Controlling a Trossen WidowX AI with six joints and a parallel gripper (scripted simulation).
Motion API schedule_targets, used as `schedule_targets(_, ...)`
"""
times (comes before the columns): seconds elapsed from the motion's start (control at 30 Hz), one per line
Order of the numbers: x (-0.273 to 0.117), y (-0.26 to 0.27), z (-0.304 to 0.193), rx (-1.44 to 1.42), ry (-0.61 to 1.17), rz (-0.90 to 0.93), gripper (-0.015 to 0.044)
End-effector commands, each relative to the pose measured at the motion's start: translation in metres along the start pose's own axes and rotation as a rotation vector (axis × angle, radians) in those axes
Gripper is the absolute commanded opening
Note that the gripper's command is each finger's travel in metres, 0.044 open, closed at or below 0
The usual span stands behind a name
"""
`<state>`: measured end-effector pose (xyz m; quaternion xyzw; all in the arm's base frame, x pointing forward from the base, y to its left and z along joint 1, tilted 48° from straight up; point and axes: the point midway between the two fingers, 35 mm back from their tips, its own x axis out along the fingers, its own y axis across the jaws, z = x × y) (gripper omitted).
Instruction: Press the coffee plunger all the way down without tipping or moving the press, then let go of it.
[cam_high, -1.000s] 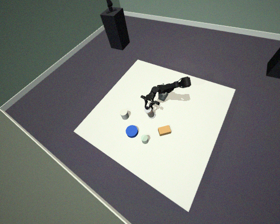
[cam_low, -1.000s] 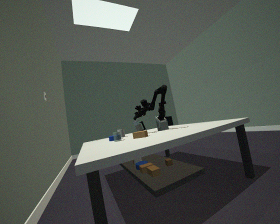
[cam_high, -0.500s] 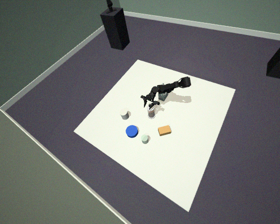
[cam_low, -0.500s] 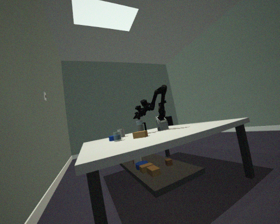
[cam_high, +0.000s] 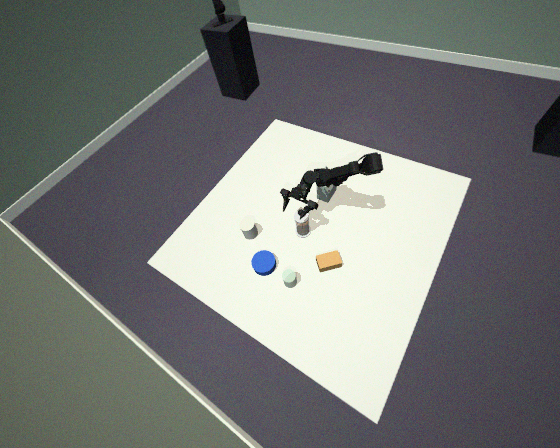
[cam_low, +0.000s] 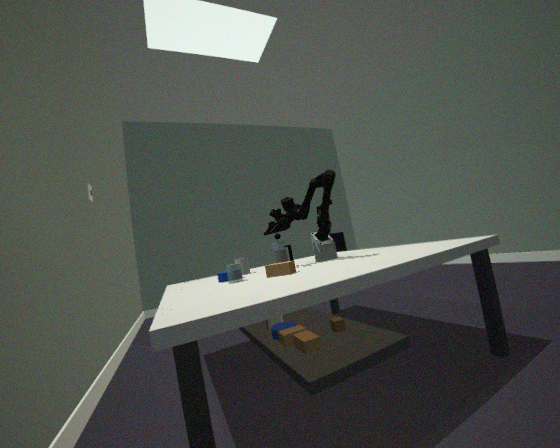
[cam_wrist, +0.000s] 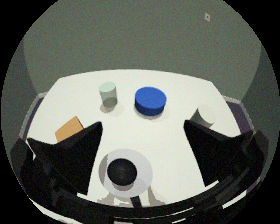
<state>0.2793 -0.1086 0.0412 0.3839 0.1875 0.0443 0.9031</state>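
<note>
The coffee press (cam_high: 303, 226) (cam_low: 280, 254) (cam_wrist: 143, 172) stands upright on the white table (cam_high: 375, 325) (cam_low: 225, 300), a clear cylinder with dark contents and a dark side handle (cam_low: 289, 252). Its round black plunger knob (cam_low: 277, 236) (cam_wrist: 122, 172) shows a little above the pale lid; how much rod is left is too small to tell. My gripper (cam_high: 293, 212) (cam_low: 266, 232) (cam_wrist: 144, 125) is open wide and empty. It is above the press, with the knob between and below the spread fingers in the wrist view, left of their middle. One finger partly hides the press top in the top view.
An orange block (cam_high: 329, 260) (cam_low: 280, 269) (cam_wrist: 70, 131), a blue disc (cam_high: 263, 262) (cam_wrist: 150, 100), a pale green cylinder (cam_high: 289, 278) (cam_low: 234, 273) (cam_wrist: 108, 95) and a grey-white cylinder (cam_high: 249, 228) (cam_wrist: 204, 116) stand around the press, on the side away from the arm's base.
</note>
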Motion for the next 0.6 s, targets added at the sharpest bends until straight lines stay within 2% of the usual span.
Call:
schedule_targets(0.0, -0.003, -0.001, 0.011, -0.011, -0.015, -0.009, 0.044)
schedule_targets(0.37, -0.059, 0.016, 0.037, 0.032, 0.055, 0.008, 0.044)
schedule_targets(0.57, -0.064, 0.021, 0.039, 0.035, 0.054, 0.015, 0.044)
